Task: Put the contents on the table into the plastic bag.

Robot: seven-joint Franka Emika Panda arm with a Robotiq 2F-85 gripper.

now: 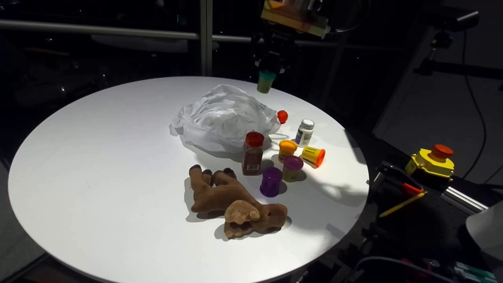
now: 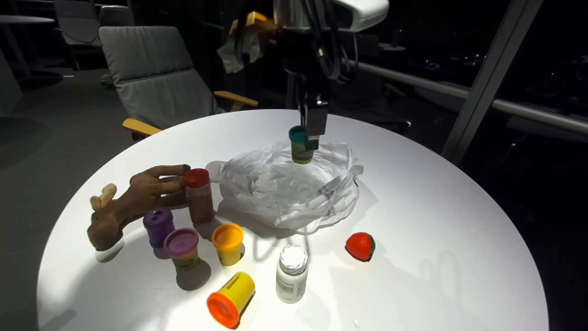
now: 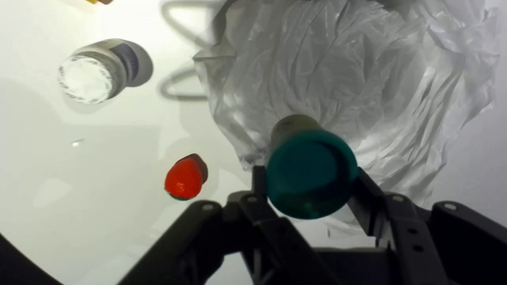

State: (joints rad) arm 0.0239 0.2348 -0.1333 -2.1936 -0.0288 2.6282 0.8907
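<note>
- Wrist view: black two-fingered gripper (image 3: 310,185) holds cylindrical teal-lidded tub (image 3: 311,170); crumpled whitish plastic bag (image 3: 344,75) toward one o'clock.
- In an exterior view: brown plush animal (image 1: 228,197), bag's six o'clock.
- In an exterior view: red strawberry-shaped piece (image 2: 359,246), bag's four o'clock.

The gripper (image 3: 311,180) held a teal-lidded tub (image 3: 311,164) between its black fingers, the lid facing the camera and the paler base overlapping the lower edge of the crumpled, whitish plastic bag (image 3: 328,67). To the bag's left on the white desk (image 3: 99,162) lay a red strawberry (image 3: 184,180) with a green rim; above it was a white-capped bottle (image 3: 93,75). A yellow-and-brown thing (image 3: 95,1) showed at the top edge, mostly cut off.
</note>
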